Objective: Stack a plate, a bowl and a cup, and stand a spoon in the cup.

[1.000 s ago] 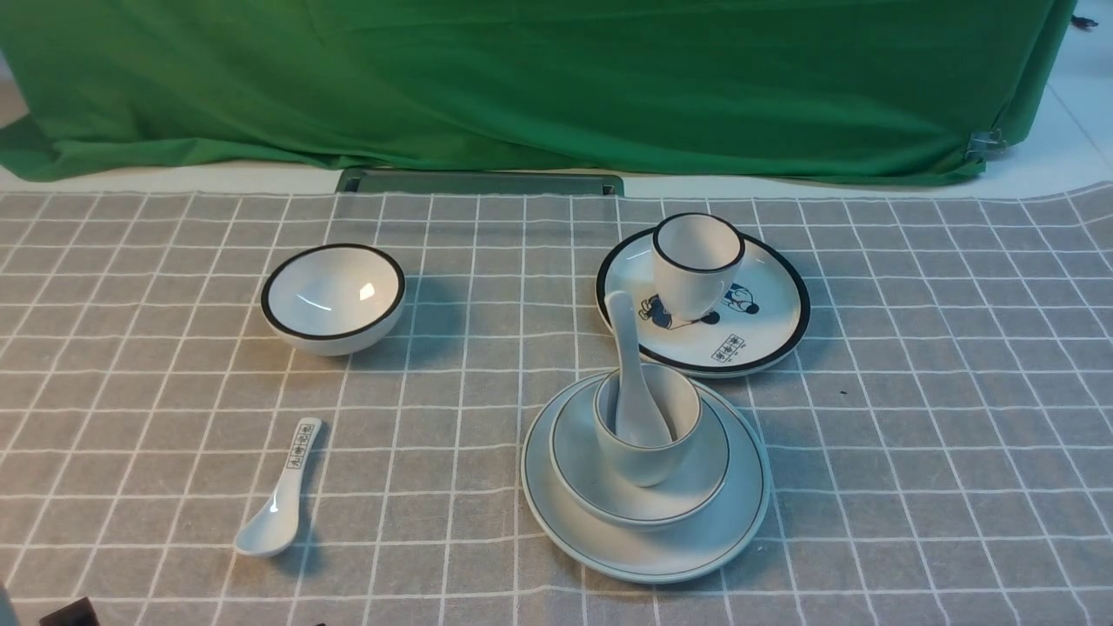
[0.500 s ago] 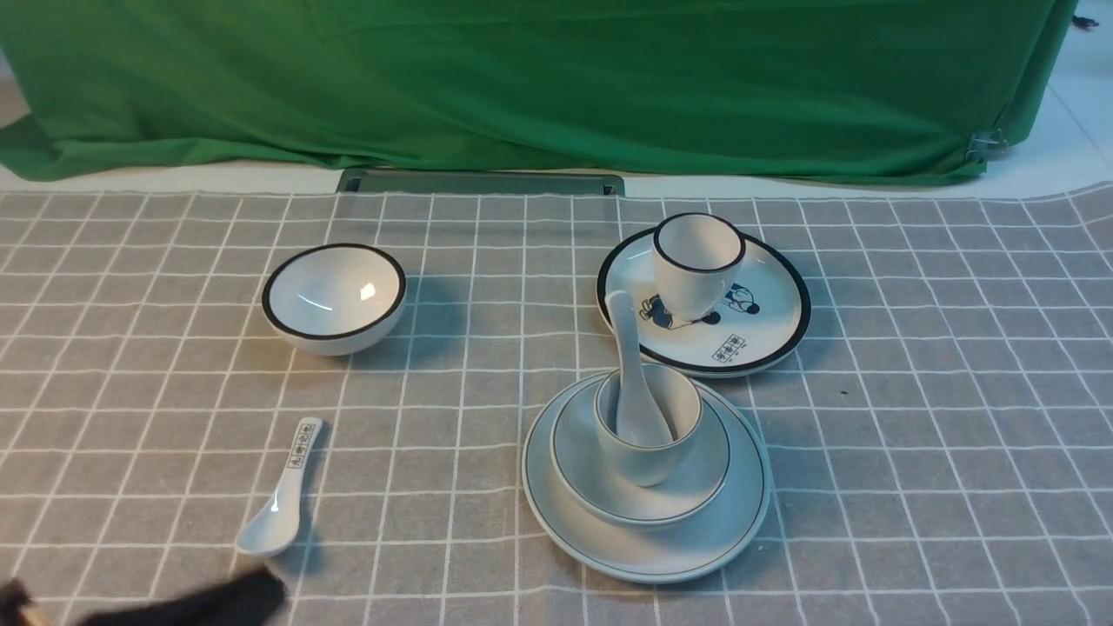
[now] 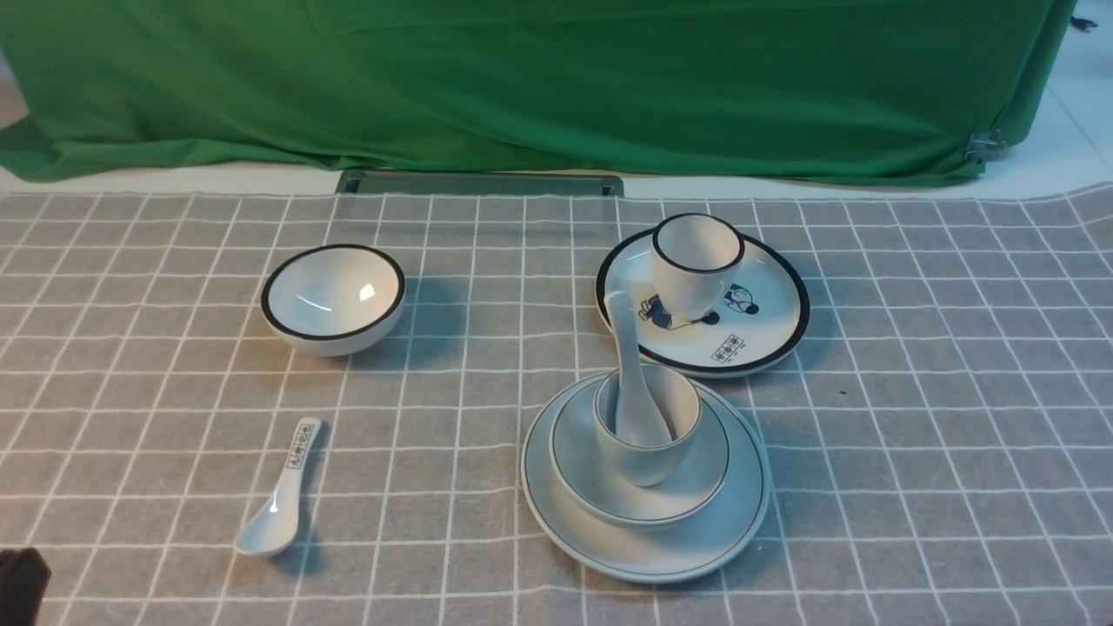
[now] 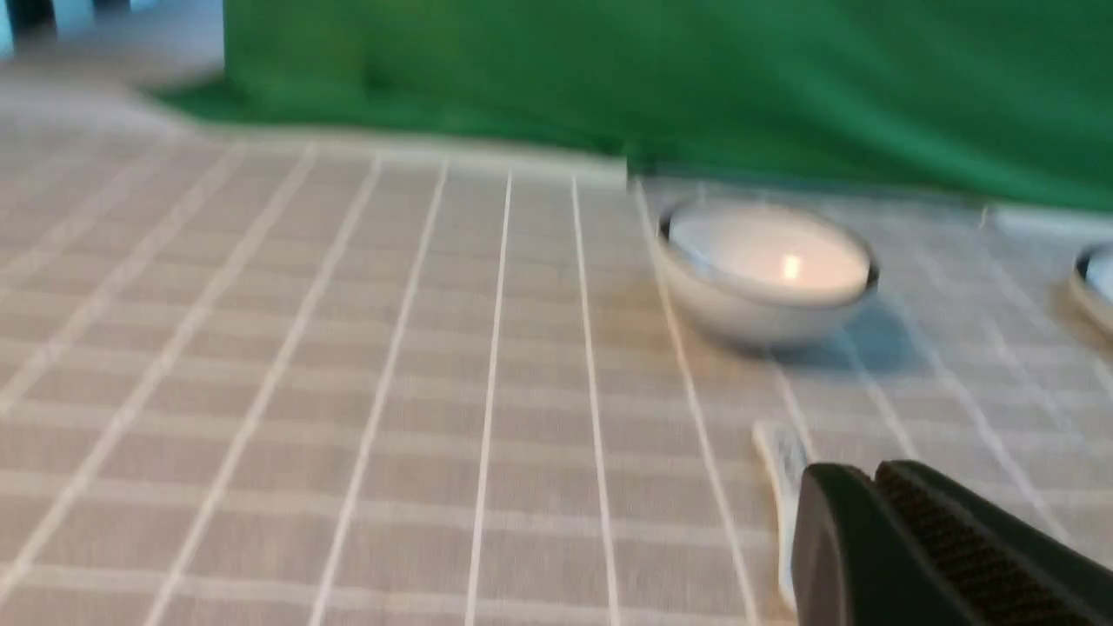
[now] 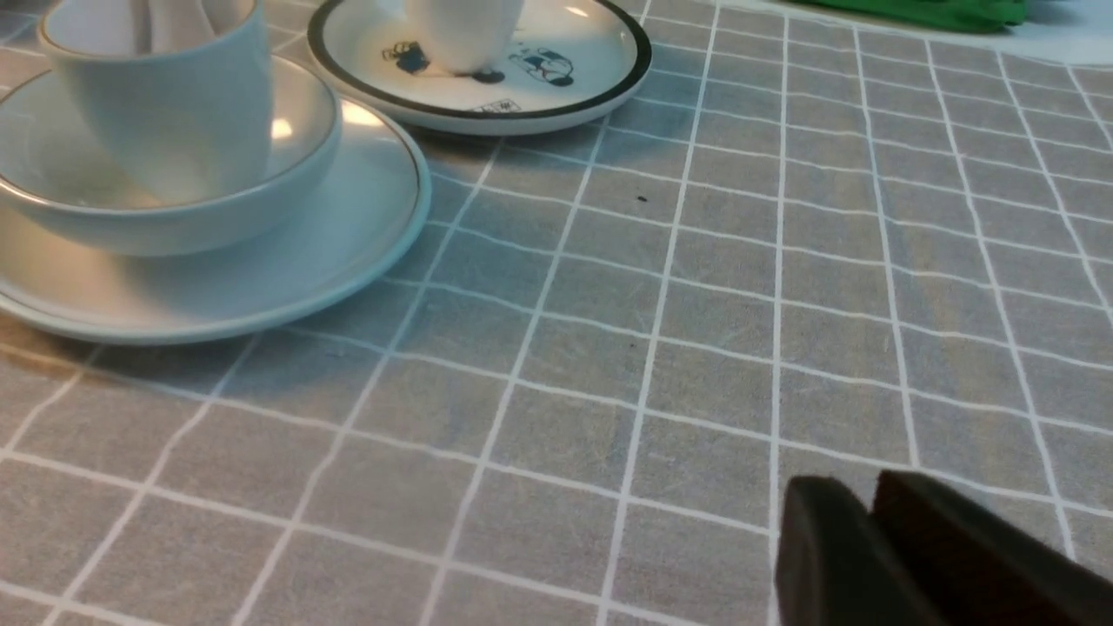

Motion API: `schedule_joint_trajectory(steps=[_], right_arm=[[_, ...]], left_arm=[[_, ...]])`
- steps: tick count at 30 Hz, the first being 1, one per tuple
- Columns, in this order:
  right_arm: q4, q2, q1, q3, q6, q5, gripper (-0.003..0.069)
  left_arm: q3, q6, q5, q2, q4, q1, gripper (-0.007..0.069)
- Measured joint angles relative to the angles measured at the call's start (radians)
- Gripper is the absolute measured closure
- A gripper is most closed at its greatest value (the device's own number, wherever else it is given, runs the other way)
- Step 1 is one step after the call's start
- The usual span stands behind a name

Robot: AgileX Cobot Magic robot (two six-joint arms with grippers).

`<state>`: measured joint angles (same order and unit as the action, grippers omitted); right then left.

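Our left hand [image 4: 878,487] has its dark ribbed fingers pressed together with nothing between them, low over the near left of the desk [image 3: 913,452], which wears a grey cloth with a white grid. Our right hand [image 5: 869,513] shows two dark fingers close side by side, holding nothing; whether they are fully pressed together we cannot tell.

Near the left hand lies a white ceramic spoon with black printed characters on its handle [image 3: 276,504], and farther away sits a deep white bowl with a thick black rim [image 3: 334,298].

Right of centre and near us, the large plain white plate with a thin grey rim line [image 3: 696,556] carries the shallow white bowl [image 3: 696,487], which carries the small handleless white cup [image 3: 648,448]. The plain white soup spoon [image 3: 633,374] stands in that cup, its handle leaning away from us.

Behind the stack, a black-rimmed plate with blue cartoon figures [image 3: 765,330] bears a black-rimmed white cup [image 3: 696,265].
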<state>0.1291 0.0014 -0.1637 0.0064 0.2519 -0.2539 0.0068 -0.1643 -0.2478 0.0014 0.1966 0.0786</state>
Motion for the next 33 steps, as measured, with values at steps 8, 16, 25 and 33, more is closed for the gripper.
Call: schedule_joint_trajectory(steps=[8,16,25,33], right_arm=[[0.0,0.0,0.0,0.0,0.0,0.0,0.0519],[0.0,0.0,0.0,0.0,0.0,0.0,0.0503],[0.0,-0.001,0.0,0.0,0.0,0.0,0.0478],[0.0,-0.001,0.0,0.0,0.0,0.0,0.0463]], left_arm=[[0.0,0.012,0.003,0.0,0.0,0.001,0.0607],[0.0,0.012,0.003,0.0,0.0,0.001,0.0607],[0.0,0.012,0.004,0.0,0.0,0.001,0.0607],[0.0,0.012,0.004,0.0,0.0,0.001,0.0607]])
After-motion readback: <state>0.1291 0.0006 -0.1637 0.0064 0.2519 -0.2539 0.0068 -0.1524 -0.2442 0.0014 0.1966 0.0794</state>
